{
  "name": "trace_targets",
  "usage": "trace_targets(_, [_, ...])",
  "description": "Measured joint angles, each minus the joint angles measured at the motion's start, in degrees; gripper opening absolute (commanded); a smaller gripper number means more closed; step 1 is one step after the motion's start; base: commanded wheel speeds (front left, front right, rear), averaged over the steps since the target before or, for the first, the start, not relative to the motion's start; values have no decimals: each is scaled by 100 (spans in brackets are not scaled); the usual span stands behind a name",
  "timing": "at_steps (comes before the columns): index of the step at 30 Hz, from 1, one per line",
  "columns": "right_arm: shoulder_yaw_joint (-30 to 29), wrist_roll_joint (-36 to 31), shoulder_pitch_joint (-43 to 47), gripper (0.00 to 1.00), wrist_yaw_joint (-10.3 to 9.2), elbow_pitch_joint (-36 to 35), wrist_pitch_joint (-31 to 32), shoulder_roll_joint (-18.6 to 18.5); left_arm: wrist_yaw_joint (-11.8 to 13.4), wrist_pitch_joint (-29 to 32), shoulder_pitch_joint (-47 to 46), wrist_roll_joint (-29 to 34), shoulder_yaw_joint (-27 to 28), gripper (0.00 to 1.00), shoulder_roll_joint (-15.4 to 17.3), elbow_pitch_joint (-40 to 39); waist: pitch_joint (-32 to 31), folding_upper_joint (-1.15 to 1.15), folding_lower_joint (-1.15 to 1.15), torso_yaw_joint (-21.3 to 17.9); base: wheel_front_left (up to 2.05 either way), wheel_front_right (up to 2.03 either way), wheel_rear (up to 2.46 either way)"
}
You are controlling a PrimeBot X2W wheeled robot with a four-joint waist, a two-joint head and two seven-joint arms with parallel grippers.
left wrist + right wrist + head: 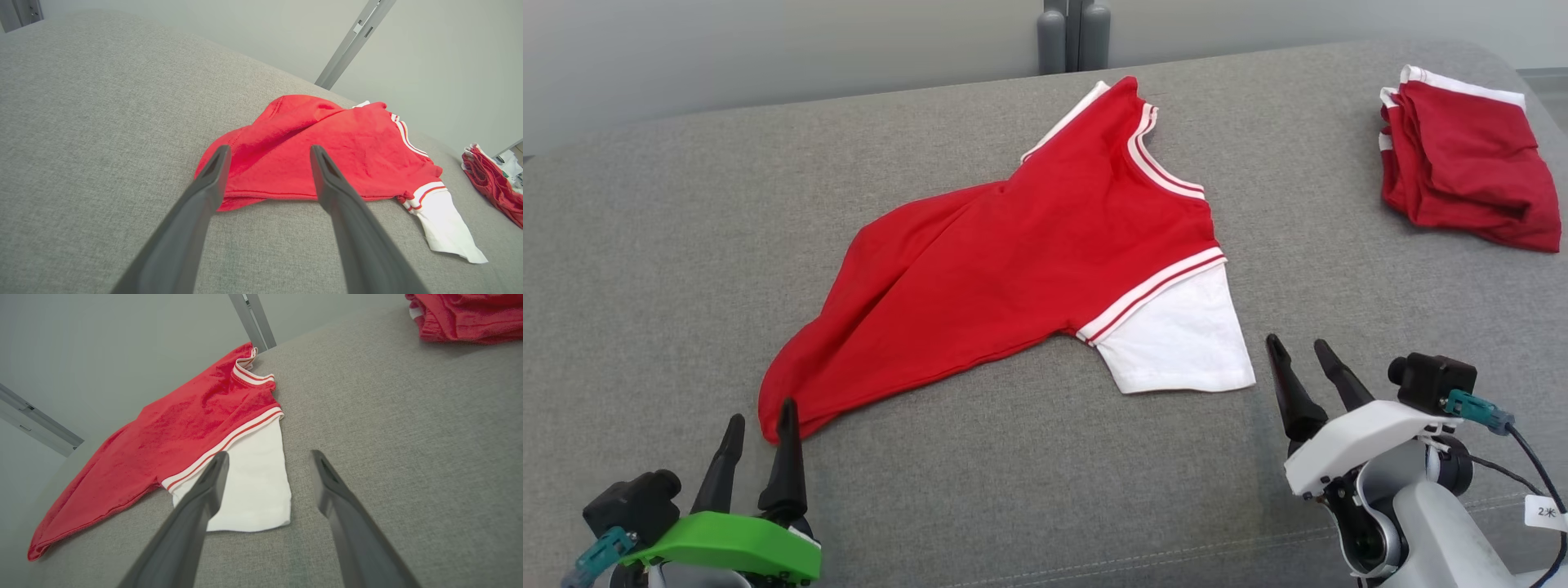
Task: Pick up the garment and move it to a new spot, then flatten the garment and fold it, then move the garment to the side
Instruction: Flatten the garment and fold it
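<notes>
The garment is a red T-shirt with white sleeves and striped trim, lying rumpled and slantwise in the middle of the grey cushioned surface. Its hem corner points to the lower left, a white sleeve to the lower right. My left gripper stands open just before the hem corner, nothing between its fingers; in the left wrist view the garment lies beyond the spread left gripper. My right gripper is open, just right of the sleeve; the right wrist view shows the sleeve under the right gripper.
A folded pile of dark red clothes with white trim sits at the far right of the surface, also seen as the pile in the right wrist view. A grey post rises behind the surface's far edge. Bare grey fabric surrounds the garment.
</notes>
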Motion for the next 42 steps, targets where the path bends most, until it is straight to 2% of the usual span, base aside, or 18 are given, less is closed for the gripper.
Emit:
trace_targets(8, [-319,-176,-320,100,0,1079,258,84,20,20,7,158,-229,100,-123,-109,73,0,0,235,0,0,0])
trace_targets(16, [-337,-145,-946,100,0,2253,292,138,12,26,-93,212,-304,100,-165,-100,227,0,0,571,0,0,0])
trace_targets(17, [-326,-176,-1024,76,0,2385,283,133,13,22,-101,213,-299,100,-167,-100,246,0,0,611,0,0,0])
trace_targets(18, [-316,-200,-1096,48,0,2510,266,132,13,21,-111,223,-291,100,-168,-100,263,0,0,649,0,0,0])
trace_targets(19, [-323,-205,-1164,36,0,2636,253,121,13,20,-113,234,-282,100,-167,-100,279,0,0,684,0,0,0])
trace_targets(21, [-313,-255,-1280,0,-1,2839,175,90,13,19,-114,245,-266,100,-170,-99,310,0,0,739,0,0,0])
trace_targets(25, [-249,-208,-1421,0,0,3029,-57,123,13,8,-124,252,-231,100,-185,-104,342,0,0,775,0,0,0])
trace_targets(29, [-223,71,-1426,0,0,2922,-274,100,11,-27,-123,275,-194,100,-197,-136,325,0,0,694,0,0,0])
trace_targets(37, [-170,620,-908,0,0,1938,-281,-358,4,-32,-60,303,-158,100,-264,-132,279,0,0,403,0,0,0])
trace_targets(42, [-220,753,-465,0,0,1363,-126,-425,1,-37,-40,303,-96,100,-281,-130,277,0,0,179,0,0,0])
